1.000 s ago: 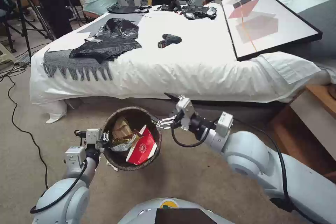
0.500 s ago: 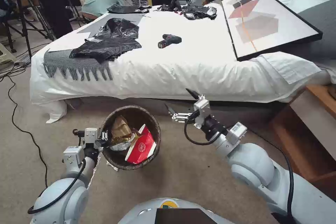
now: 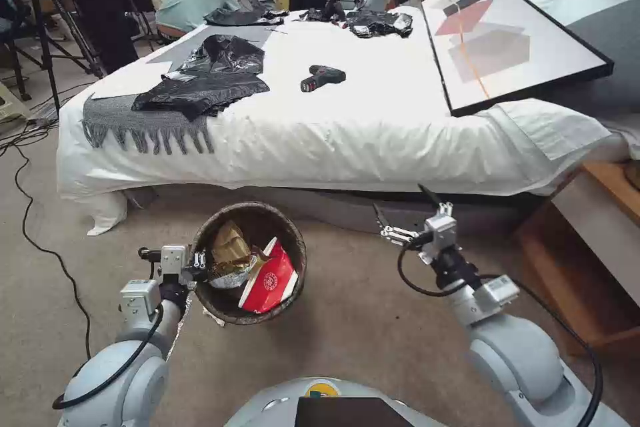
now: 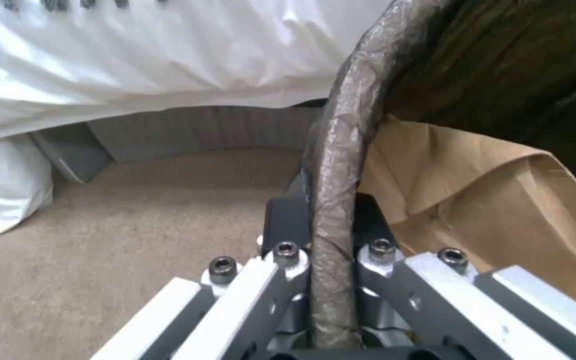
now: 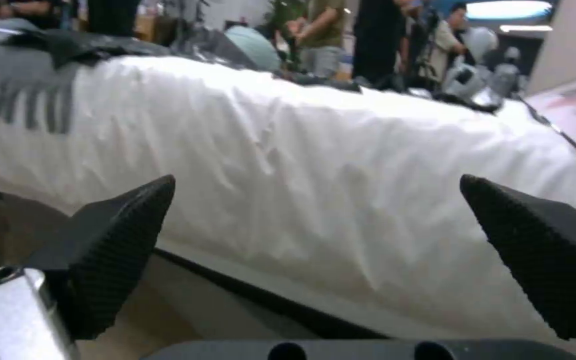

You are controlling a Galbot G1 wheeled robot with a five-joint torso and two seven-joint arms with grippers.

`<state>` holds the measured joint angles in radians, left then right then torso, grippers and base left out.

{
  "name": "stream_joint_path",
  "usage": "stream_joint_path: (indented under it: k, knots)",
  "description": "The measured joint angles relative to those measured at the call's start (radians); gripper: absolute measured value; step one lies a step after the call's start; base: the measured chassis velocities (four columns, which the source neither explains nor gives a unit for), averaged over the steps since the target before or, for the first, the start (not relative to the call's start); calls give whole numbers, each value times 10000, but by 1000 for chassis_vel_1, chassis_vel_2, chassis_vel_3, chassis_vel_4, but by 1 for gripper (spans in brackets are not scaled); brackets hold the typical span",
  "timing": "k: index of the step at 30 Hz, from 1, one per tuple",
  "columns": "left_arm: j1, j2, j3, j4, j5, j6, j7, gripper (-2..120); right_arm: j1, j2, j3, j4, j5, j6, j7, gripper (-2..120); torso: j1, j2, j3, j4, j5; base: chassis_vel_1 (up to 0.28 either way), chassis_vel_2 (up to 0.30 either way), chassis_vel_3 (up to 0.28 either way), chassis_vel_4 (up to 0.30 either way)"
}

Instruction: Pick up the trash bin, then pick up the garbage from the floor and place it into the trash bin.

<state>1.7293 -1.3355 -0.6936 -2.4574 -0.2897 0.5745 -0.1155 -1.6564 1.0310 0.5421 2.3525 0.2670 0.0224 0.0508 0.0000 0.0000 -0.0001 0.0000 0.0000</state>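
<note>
Meanwhile, the right gripper (image 3: 401, 212) has swung away from the small round brown trash bin (image 3: 249, 263) lined with a dark bag, and now hangs well apart from it, its black fingertips (image 5: 125, 235) spread wide and empty, pointing at the white-sheeted bed (image 3: 347, 120). The left gripper (image 3: 198, 265) stays clamped on the bin's bag-wrapped rim (image 4: 341, 165), holding the bin above the beige carpet (image 3: 360, 327). Just beyond that claw, inside the bin, lie a red-and-white paper carton (image 3: 270, 280), a gold snack wrapper (image 3: 233, 273) and a brown paper bag (image 4: 495, 200). Ahead of the right claw, on the bed, rest crumpled black plastic bags (image 3: 210, 77), a dark cordless drill (image 3: 323, 77) and a framed abstract picture (image 3: 510, 40).
</note>
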Motion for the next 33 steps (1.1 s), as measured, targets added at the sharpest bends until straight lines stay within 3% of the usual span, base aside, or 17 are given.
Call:
stream_joint_path:
  k: [3,8,11,20,33]
  knots:
    - [-4,23,-19,-13,0,-7,6,0,-708,768,461,-50,-499,457,-54,100,0,0,0,-1,0,0,0,0,0]
    - [-5,16,-23,-25,-1,-8,14,0,-1266,1427,741,-23,-836,763,-123,100,0,0,0,0,-1,0,0,0,0]
    - [9,-17,-25,-38,0,-10,18,0,-1787,2371,847,43,-1260,1153,-223,100,0,0,0,0,-1,0,0,0,0]
    - [2,-13,-7,-38,-1,-63,1,0,-1777,3935,598,-374,-2535,1847,-297,100,0,0,1,0,-2,0,0,0,0]
    - [24,-15,-21,-62,-7,85,65,0,-1654,4199,488,-451,-2737,1916,-98,100,0,0,1,0,0,0,0,0,0]
